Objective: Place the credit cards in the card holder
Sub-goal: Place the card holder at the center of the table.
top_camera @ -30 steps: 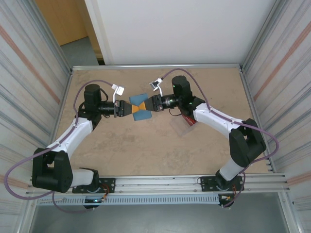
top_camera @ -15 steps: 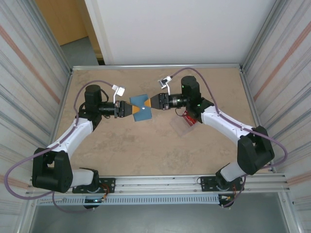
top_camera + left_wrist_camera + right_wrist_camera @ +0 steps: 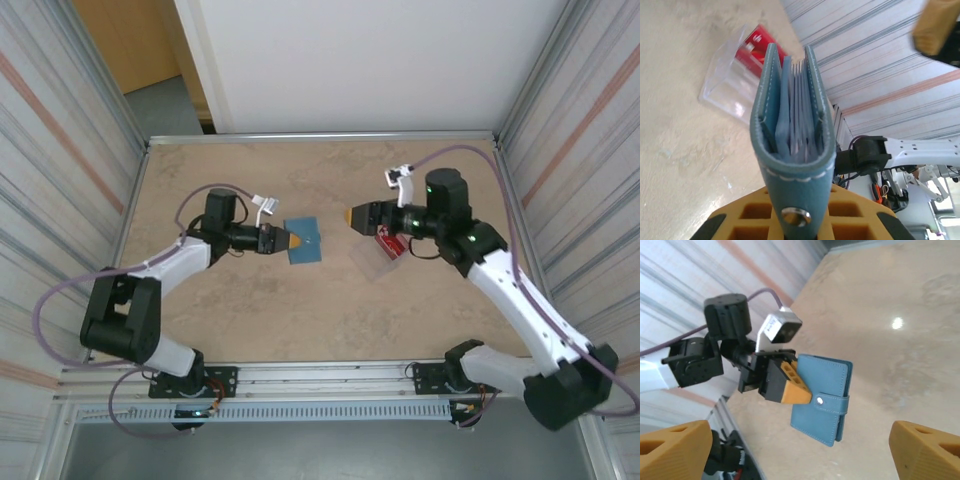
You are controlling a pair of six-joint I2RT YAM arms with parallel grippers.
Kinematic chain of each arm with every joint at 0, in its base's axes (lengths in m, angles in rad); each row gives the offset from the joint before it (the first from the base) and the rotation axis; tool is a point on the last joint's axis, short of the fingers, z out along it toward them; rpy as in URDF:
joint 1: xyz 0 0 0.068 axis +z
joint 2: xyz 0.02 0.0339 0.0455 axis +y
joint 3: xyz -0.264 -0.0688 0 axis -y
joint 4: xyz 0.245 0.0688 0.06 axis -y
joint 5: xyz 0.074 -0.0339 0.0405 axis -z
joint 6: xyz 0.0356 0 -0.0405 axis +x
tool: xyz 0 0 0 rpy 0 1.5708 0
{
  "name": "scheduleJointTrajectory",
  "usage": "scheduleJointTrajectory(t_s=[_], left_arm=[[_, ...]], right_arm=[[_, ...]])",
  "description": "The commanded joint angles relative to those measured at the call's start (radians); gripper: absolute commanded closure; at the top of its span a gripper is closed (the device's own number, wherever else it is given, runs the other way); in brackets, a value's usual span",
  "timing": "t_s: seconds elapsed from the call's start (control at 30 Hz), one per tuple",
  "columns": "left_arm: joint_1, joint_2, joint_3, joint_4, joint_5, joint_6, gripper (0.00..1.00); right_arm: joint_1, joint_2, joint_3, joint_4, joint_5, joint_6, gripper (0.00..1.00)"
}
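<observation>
My left gripper (image 3: 293, 240) is shut on the spine side of the teal card holder (image 3: 305, 241), at its snap tab, and holds it well above the table. In the left wrist view the card holder (image 3: 792, 150) stands edge-on with its covers close together and pale inner pockets showing. From the right wrist, the card holder (image 3: 822, 395) shows closed, with the left gripper (image 3: 795, 385) on it. The right gripper (image 3: 352, 215) is open and empty. Red credit cards (image 3: 390, 246) (image 3: 755, 45) lie in a clear plastic case (image 3: 375, 262).
The clear case (image 3: 725, 85) lies on the beige table (image 3: 300, 330) right of centre, below the right wrist. Striped walls (image 3: 60, 150) close in both sides, and a metal rail (image 3: 330, 375) runs along the near edge.
The right gripper opened, let go of the card holder and drew back to the right. The holder, earlier spread between both grippers, now hangs closed from the left gripper alone.
</observation>
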Motion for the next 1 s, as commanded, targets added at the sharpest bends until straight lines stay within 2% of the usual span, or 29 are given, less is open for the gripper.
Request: scheduleJointTrajectory(t_s=[0.0,0.17,0.37,0.43,0.5,0.57,0.63,0.7,0.77,0.97], left_arm=[[-0.034,0.067,0.007,-0.014,-0.024,0.037,1.0],[-0.065,0.203,0.024,-0.027,-0.003,0.003,1.0],[-0.079,0.324,0.086,-0.057,-0.018,-0.026,0.97],[-0.083,0.354,0.11,-0.087,-0.022,-0.025,0.93],[-0.084,0.375,0.126,-0.114,-0.034,-0.022,0.81],[-0.084,0.382,0.145,-0.164,-0.064,-0.001,0.56],[-0.081,0.37,0.166,-0.243,-0.115,0.039,0.43],[-0.074,0.336,0.166,-0.286,-0.179,0.082,0.36],[-0.061,0.294,0.16,-0.327,-0.271,0.115,0.24],[-0.026,0.202,0.138,-0.354,-0.445,0.211,0.09]], right_arm=[[-0.047,-0.136,-0.068,-0.17,0.166,-0.09,0.01],[-0.127,-0.293,-0.159,-0.227,0.242,-0.09,0.01],[-0.189,-0.37,-0.197,-0.3,0.275,-0.112,0.01],[-0.193,-0.382,-0.214,-0.308,0.302,-0.108,0.01],[-0.196,-0.384,-0.223,-0.328,0.34,-0.091,0.01],[-0.198,-0.376,-0.228,-0.351,0.361,-0.08,0.01],[-0.198,-0.374,-0.237,-0.363,0.375,-0.07,0.01],[-0.202,-0.381,-0.251,-0.36,0.396,-0.066,0.01],[-0.212,-0.382,-0.261,-0.354,0.422,-0.063,0.01],[-0.277,-0.341,-0.291,-0.271,0.474,-0.08,0.01]])
